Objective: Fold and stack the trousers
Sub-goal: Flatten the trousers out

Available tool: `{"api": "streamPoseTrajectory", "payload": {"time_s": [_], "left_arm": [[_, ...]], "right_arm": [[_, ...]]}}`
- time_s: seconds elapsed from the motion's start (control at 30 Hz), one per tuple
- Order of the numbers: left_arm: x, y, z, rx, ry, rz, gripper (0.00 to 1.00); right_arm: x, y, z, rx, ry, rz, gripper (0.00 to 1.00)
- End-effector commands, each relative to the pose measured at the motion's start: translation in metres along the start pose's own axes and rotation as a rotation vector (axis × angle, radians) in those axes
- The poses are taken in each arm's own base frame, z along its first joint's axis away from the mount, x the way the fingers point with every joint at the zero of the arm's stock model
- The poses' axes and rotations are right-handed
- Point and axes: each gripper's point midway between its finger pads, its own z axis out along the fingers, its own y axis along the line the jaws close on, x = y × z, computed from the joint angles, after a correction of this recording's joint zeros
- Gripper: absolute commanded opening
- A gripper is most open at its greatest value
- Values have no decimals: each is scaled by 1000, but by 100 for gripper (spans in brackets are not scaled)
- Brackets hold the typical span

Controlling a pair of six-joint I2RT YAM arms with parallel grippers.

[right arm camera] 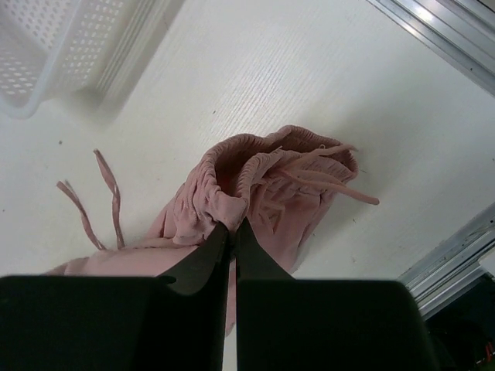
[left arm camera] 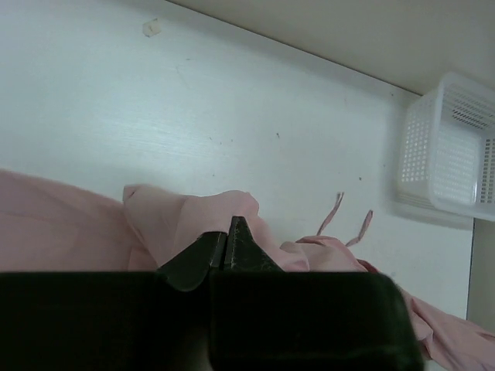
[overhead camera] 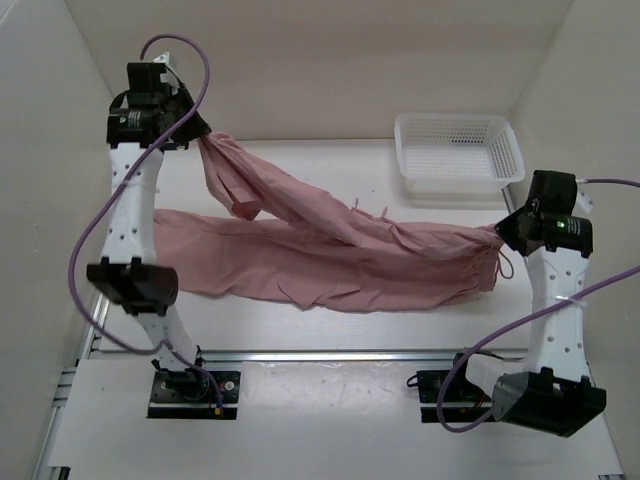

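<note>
The dusty-pink trousers (overhead camera: pixel 330 250) stretch across the table from left to right. My left gripper (overhead camera: pixel 200 133) is shut on the end of one leg at the back left and holds it lifted; the other leg lies flat on the table. In the left wrist view my left gripper (left arm camera: pixel 227 232) pinches pink fabric (left arm camera: pixel 178 220). My right gripper (overhead camera: pixel 503 232) is shut on the gathered waistband (right arm camera: pixel 255 174) at the right. In the right wrist view my right gripper (right arm camera: pixel 233 226) pinches the waistband edge, and drawstring cords (right arm camera: pixel 340 185) hang off it.
A white perforated basket (overhead camera: pixel 458 152) stands at the back right; it also shows in the left wrist view (left arm camera: pixel 452 151) and the right wrist view (right arm camera: pixel 54 46). An aluminium rail (overhead camera: pixel 330 354) runs along the near table edge. White walls enclose the table.
</note>
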Motion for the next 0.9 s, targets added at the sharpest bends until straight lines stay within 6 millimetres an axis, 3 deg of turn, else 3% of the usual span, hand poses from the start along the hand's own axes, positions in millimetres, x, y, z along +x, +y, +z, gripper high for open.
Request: {"api": "streamPoseTrajectory", "payload": {"time_s": [0.0, 0.03, 0.1, 0.17, 0.27, 0.3, 0.37, 0.4, 0.43, 0.47, 0.57, 0.63, 0.67, 0.7, 0.73, 0.77, 0.83, 0.87], "left_arm": [[-26, -19, 25, 99, -38, 33, 10], [-21, -18, 45, 103, -3, 29, 10], [-41, -27, 38, 144, -56, 36, 10], [-46, -29, 36, 152, -75, 40, 10], [-48, -12, 28, 121, -81, 30, 10], [-38, 2, 34, 92, -44, 14, 10], [-29, 15, 27, 51, -34, 26, 14], [-20, 32, 31, -25, -21, 29, 32], [7, 52, 48, -87, 42, 27, 66], [20, 63, 54, -122, 70, 23, 98], [74, 112, 87, -189, 268, -54, 100], [93, 130, 94, -188, 339, -142, 100], [97, 130, 92, -193, 347, -154, 99], [94, 134, 89, -196, 334, -159, 97], [98, 134, 87, -196, 335, -159, 91], [89, 131, 77, -198, 302, -150, 88], [88, 133, 70, -219, 288, -153, 76], [85, 131, 66, -215, 277, -151, 53]], "right_arm": [[-20, 15, 7, -19, -50, 31, 0], [-20, 16, 7, -19, -49, 40, 0], [-19, 16, 10, -11, -40, 38, 0], [-21, 15, 14, -2, -46, 28, 0], [-20, 9, 22, 36, -41, 12, 0], [-18, 9, 28, 42, -35, 10, 0], [-14, 7, 34, 53, -22, 6, 0], [-12, 4, 41, 72, -19, 3, 0], [-8, 3, 48, 84, -5, -1, 0], [-7, 3, 54, 88, -1, -2, 3], [7, 8, 75, 85, 86, -41, 23], [14, 12, 82, 78, 139, -65, 42], [13, 16, 80, 59, 142, -62, 58], [12, 18, 77, 46, 141, -60, 64], [11, 19, 75, 40, 134, -58, 70], [10, 19, 72, 34, 127, -57, 76], [3, 22, 63, 9, 98, -74, 76], [0, 20, 61, 17, 79, -74, 77]]}}
